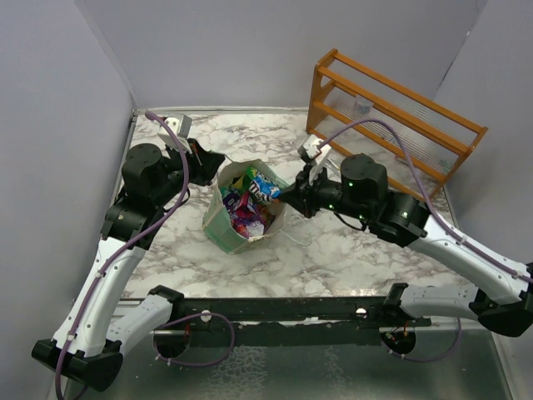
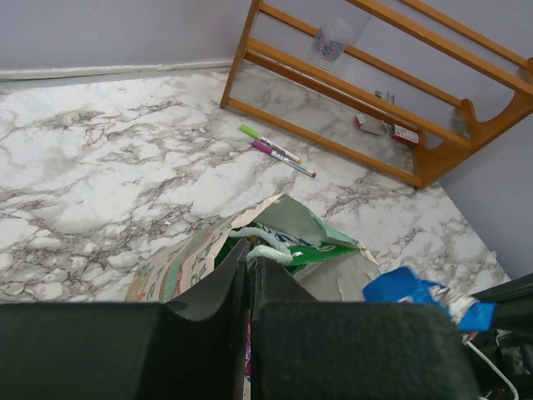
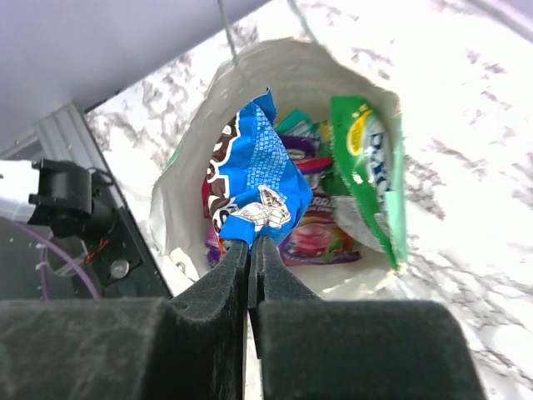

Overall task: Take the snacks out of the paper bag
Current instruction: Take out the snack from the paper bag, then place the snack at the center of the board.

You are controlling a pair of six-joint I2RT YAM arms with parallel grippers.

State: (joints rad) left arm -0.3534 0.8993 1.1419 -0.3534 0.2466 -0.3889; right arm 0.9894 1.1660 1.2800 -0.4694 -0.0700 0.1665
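The paper bag (image 1: 218, 218) stands upright on the marble table, its mouth open upward, with several snacks inside. My right gripper (image 1: 289, 193) is shut on the corner of a blue packet (image 1: 265, 187) at the bag's mouth. In the right wrist view the gripper (image 3: 251, 243) pinches that blue packet (image 3: 258, 175); a green packet (image 3: 366, 158) and a purple packet (image 3: 316, 237) lie within the cream walls (image 3: 179, 208). My left gripper (image 1: 218, 167) is shut on the bag's cord handle. The left wrist view shows that gripper (image 2: 250, 252) closed on the white cord handle (image 2: 271, 250).
An orange wooden rack (image 1: 391, 117) stands at the back right, with small items on its shelf (image 2: 383, 125). Two thin pens (image 2: 275, 150) lie on the marble in front of the rack. Grey walls close in the left, back and right sides.
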